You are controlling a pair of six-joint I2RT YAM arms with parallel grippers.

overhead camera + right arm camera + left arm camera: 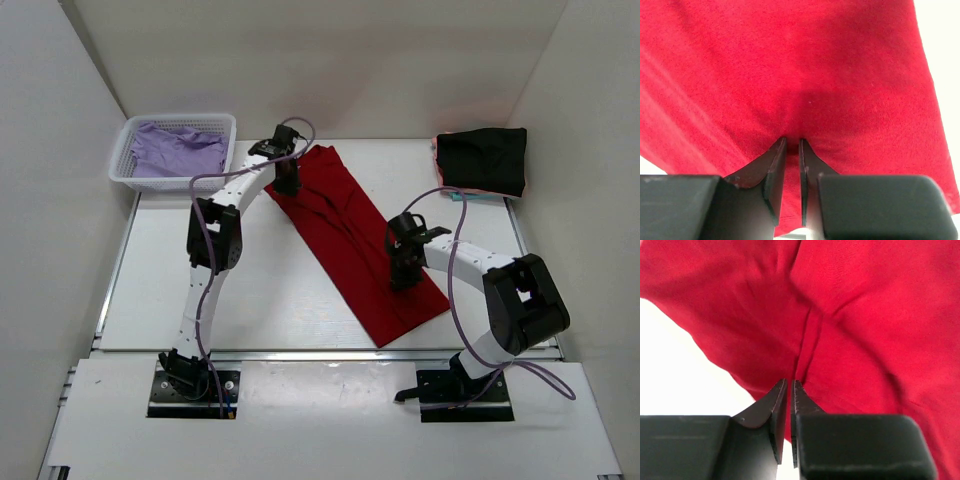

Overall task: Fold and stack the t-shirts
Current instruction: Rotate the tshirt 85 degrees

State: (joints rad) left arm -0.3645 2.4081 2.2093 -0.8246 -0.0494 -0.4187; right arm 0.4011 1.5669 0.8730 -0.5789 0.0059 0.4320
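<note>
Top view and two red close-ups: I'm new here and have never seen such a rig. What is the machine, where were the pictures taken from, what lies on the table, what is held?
Two robot arms are bolted at the table's near edge. The wide picture comes from a fixed camera above and behind them; each close-up comes from a wrist camera, its dark fingers at the bottom. A red t-shirt lies diagonally on the table. A lavender t-shirt sits in the white basket, a folded black t-shirt far right. The left gripper pinches the red cloth; the right gripper is slightly open and holds nothing.
</note>
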